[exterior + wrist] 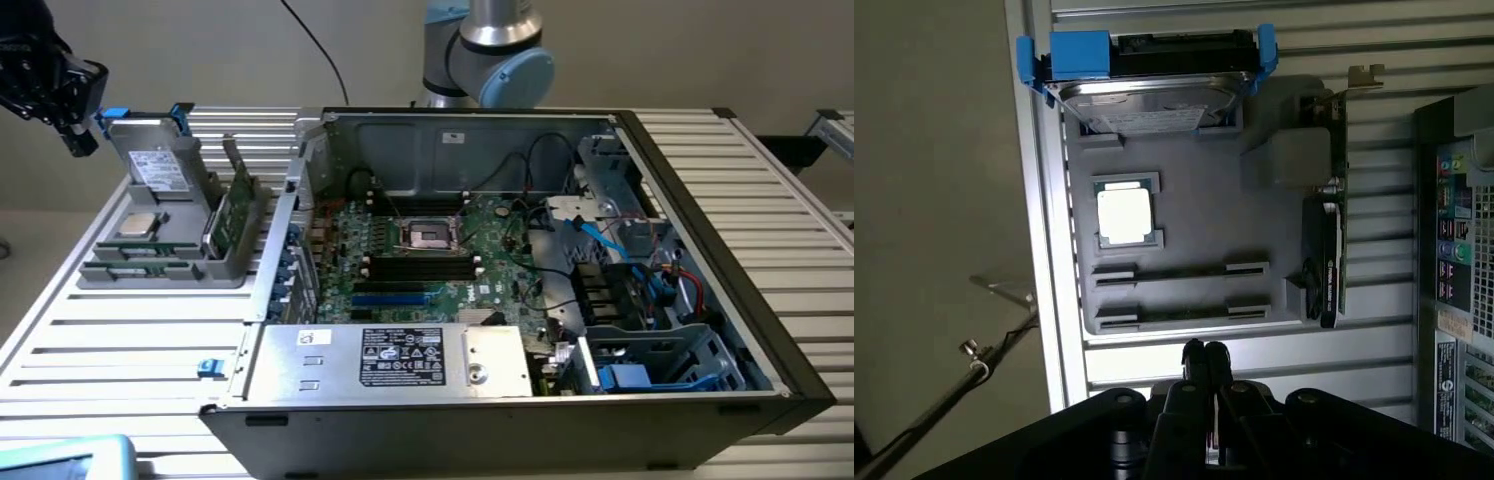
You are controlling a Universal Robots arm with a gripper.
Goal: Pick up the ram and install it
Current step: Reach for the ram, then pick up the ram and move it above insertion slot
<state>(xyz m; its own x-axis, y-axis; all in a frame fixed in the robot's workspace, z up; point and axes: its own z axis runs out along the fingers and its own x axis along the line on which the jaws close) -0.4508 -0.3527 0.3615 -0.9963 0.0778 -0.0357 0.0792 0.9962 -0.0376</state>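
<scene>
Nearest to the exterior camera, an open computer case (pixel 747 290) lies on its side in the middle of the slatted metal table (pixel 120 350). Along the near wall of the case sits the silver power supply (pixel 400 355) with a black label. Behind it the green motherboard (pixel 387 290) is exposed, with the long black memory slots (pixel 420 265) lying in a row and the processor socket (pixel 430 235) just beyond them.

Toward the table's far corner, on the exterior view's left, stands a gray parts tray (pixel 227 265) (pixel 1214 210), beside the case. The ram (pixel 140 268) (pixel 1179 313) rests in this tray, on its edge, in a long groove at the tray's near side. A second groove runs parallel just beside it; I cannot tell if that one is filled too. Behind the grooves a square processor chip (pixel 138 225) (pixel 1124 215) lies flat, and a hard drive (pixel 154 160) (pixel 1154 95) in a blue bracket leans at the tray's far end. A broader green card (pixel 238 215) (pixel 1334 240) stands upright along the tray's side next to the case.

The gripper (pixel 78 135) (pixel 1204 352) hangs in the air above the tray's near side, apart from everything. Its fingers are pressed together and grasp nothing
</scene>
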